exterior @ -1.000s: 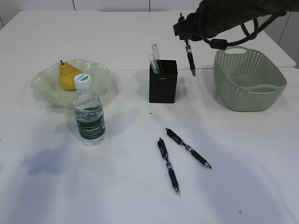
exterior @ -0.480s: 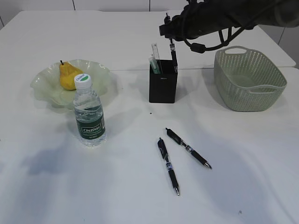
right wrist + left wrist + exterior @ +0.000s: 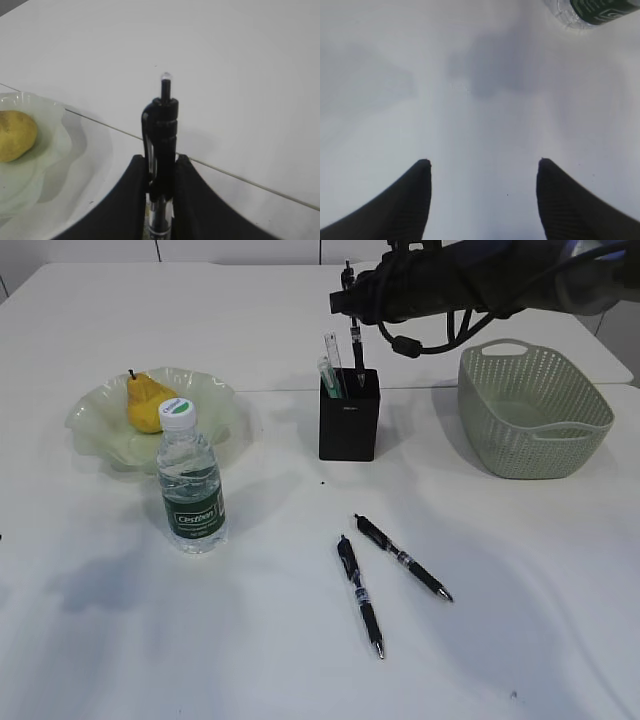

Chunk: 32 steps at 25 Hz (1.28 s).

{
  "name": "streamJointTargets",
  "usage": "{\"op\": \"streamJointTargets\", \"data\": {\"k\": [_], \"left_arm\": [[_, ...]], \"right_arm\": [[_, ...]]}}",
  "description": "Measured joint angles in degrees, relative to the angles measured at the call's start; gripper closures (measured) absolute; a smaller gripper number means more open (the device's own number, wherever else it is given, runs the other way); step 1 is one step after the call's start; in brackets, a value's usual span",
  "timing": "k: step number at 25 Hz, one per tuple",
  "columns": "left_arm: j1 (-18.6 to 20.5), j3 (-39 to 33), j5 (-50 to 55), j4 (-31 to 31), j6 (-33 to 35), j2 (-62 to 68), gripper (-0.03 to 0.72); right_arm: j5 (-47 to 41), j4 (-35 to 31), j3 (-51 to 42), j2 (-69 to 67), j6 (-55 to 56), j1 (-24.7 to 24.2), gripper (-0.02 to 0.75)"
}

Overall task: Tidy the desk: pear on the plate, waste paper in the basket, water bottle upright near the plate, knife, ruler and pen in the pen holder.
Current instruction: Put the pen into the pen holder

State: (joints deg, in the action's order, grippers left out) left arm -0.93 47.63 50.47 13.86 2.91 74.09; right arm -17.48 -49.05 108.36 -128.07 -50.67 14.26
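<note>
Your right end effector grips 1 black pen right above the pen holder; your left end effector is open over the desk.

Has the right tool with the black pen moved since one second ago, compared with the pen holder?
Yes. The right tool has carried the black pen leftward, from between the basket and the pen holder to directly over the holder, pen tip now at its opening.

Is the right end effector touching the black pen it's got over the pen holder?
Touching. The right wrist view shows the right end effector with both fingers pressed against the black pen's barrel, no gap either side.
</note>
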Motion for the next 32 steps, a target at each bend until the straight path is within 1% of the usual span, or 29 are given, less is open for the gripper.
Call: {"op": "streamJointTargets", "data": {"k": [12,18,21,24,27,32], "left_arm": [[0.0,0.0,-0.23,-0.12,0.0,0.0,0.221],[0.0,0.0,-0.23,-0.12,0.0,0.0,0.221],[0.0,0.0,-0.23,-0.12,0.0,0.0,0.221],[0.0,0.0,-0.12,-0.12,0.0,0.0,0.221],[0.0,0.0,0.1,-0.12,0.0,0.0,0.221],[0.0,0.0,0.74,-0.12,0.0,0.0,0.221]], "right_arm": [[-0.1,-2.81,0.09,-3.82,-0.62,0.0,0.635],[-2.32,-3.04,0.09,-4.05,-0.62,0.0,0.622],[-3.43,-3.04,0.09,-4.16,-0.75,0.0,0.586],[-3.5,-3.04,0.09,-4.16,-0.75,0.1,0.507],[-3.59,-3.04,0.09,-4.16,-0.75,0.1,0.447],[-4.71,-3.04,0.09,-3.52,-0.75,0.1,0.424]]}}
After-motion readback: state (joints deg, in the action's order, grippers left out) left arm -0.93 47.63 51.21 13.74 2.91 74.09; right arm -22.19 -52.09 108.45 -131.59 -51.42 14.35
